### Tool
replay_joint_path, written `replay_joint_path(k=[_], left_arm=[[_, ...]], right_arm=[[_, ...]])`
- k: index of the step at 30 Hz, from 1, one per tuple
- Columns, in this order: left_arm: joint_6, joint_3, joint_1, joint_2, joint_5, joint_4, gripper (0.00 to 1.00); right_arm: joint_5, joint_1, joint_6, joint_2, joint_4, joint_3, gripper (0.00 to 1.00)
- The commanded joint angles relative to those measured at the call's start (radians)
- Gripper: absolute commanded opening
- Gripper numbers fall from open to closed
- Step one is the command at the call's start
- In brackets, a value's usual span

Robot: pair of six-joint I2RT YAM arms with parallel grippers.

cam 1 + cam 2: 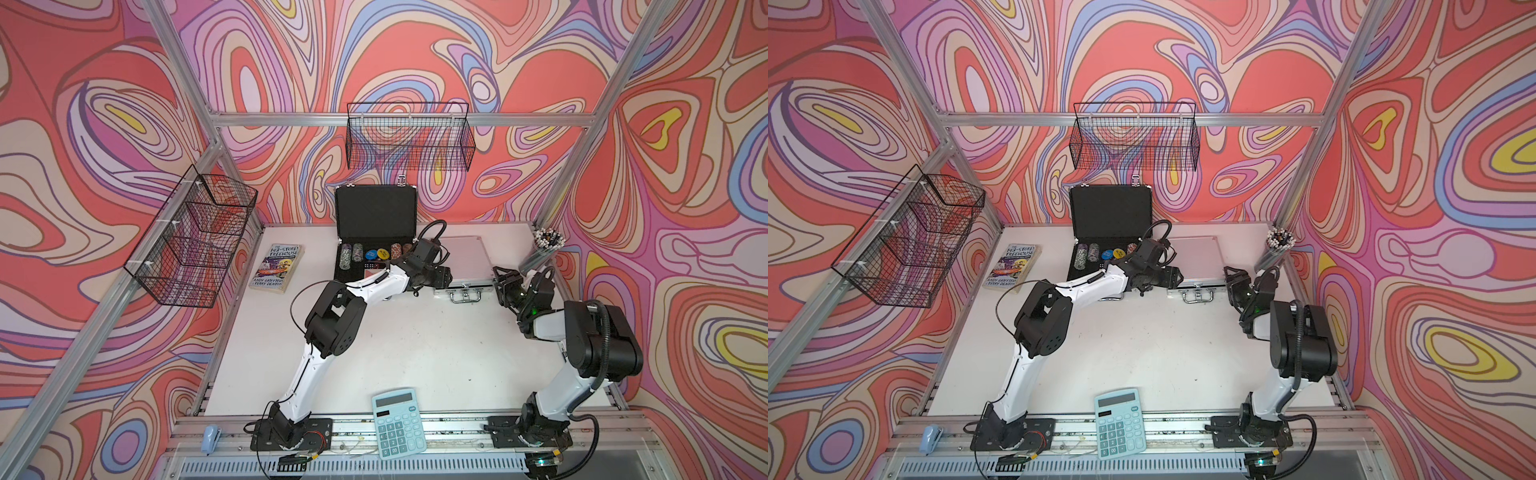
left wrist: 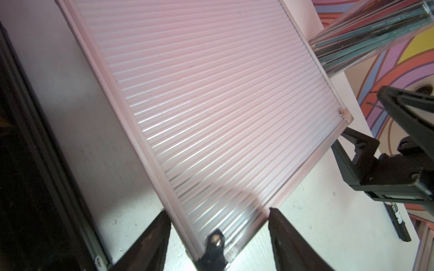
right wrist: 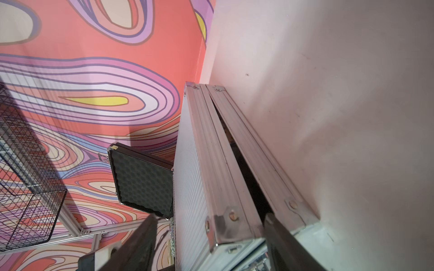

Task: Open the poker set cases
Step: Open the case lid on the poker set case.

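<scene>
The black poker case [image 1: 376,216] [image 1: 1111,212] stands open at the back centre, lid upright, chips showing in its base. To its right lies the silver case [image 1: 465,257] [image 1: 1196,257], handle [image 1: 464,296] toward the front. My left gripper [image 1: 442,276] [image 2: 219,218] is open and straddles the front left corner of the ribbed lid [image 2: 211,105]. My right gripper [image 1: 500,276] [image 3: 209,220] is open at the front right corner. There the lid [image 3: 206,164] stands slightly ajar over a dark gap, with one fingertip [image 3: 272,223] at that gap.
A paperback book [image 1: 276,268] lies left of the black case. A light-blue calculator [image 1: 399,422] sits at the front edge, with a blue stapler [image 1: 210,436] to its left. A clear pencil holder [image 1: 544,249] stands at the back right. Wire baskets [image 1: 409,137] [image 1: 195,237] hang on the walls.
</scene>
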Motion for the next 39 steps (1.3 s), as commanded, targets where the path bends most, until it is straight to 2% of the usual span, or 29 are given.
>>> replay_joint_path(k=[1,9,15,21,29,39], left_arm=[[0.002,0.006,-0.025,-0.068,0.083,0.038,0.68],[0.006,-0.002,-0.012,-0.113,0.078,0.048,0.74],[0.03,-0.043,0.005,-0.213,0.051,0.062,0.81],[0.056,-0.145,0.018,-0.332,0.018,0.081,0.83],[0.075,-0.308,0.025,-0.437,0.001,0.097,0.82],[0.041,-0.543,0.028,-0.521,-0.012,0.139,0.8]], right_arm=[[-0.129,0.028,0.089,0.011,0.184,0.008,0.73],[-0.157,0.029,0.117,-0.01,0.203,0.03,0.71],[-0.165,0.028,0.092,-0.022,0.156,0.086,0.71],[-0.173,0.029,0.083,-0.009,0.123,0.168,0.71],[-0.187,0.028,0.052,0.067,0.054,0.342,0.71],[-0.229,0.045,-0.014,0.244,-0.091,0.687,0.71]])
